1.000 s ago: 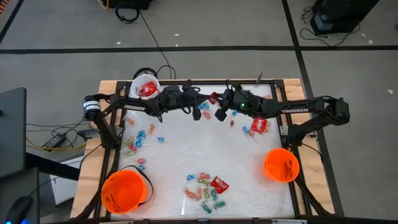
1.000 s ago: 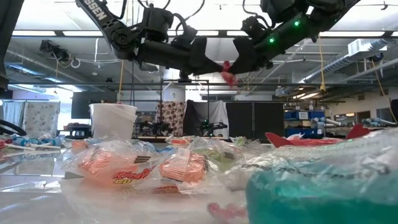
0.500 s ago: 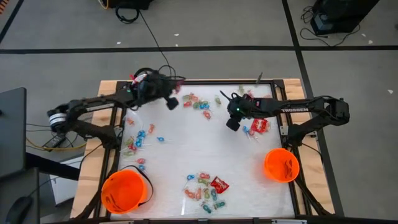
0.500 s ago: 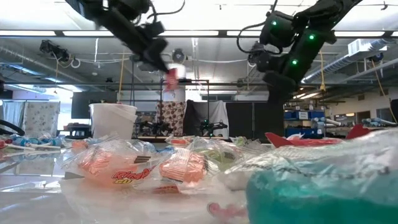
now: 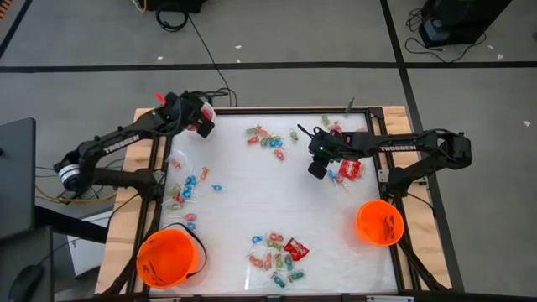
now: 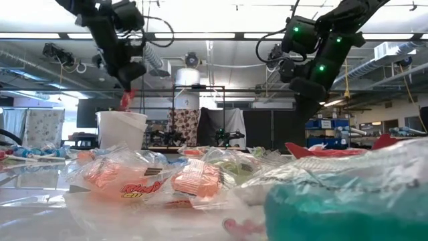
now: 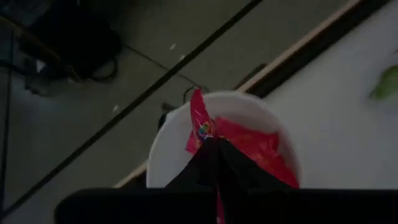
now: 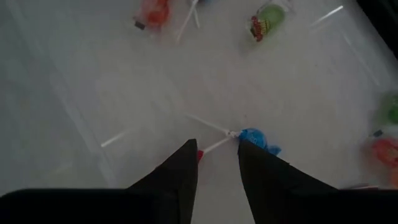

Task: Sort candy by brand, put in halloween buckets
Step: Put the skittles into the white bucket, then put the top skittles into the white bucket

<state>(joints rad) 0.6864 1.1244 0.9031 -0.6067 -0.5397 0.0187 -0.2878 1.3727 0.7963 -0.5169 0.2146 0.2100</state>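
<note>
We are holding 1 red packet (image 7: 200, 121) in our closed left gripper (image 7: 214, 144) directly over the white pail (image 7: 166, 158), our right gripper (image 8: 216, 155) hanging half-open and empty over a blue lollipop (image 8: 254, 137), most candy remaining unsorted.

Table (image 5: 252, 210) centre bare, open passage. Candy clusters (image 5: 275, 252) crowd lower centre, left edge, upper centre; orange buckets (image 5: 168, 258) block lower corners.
</note>
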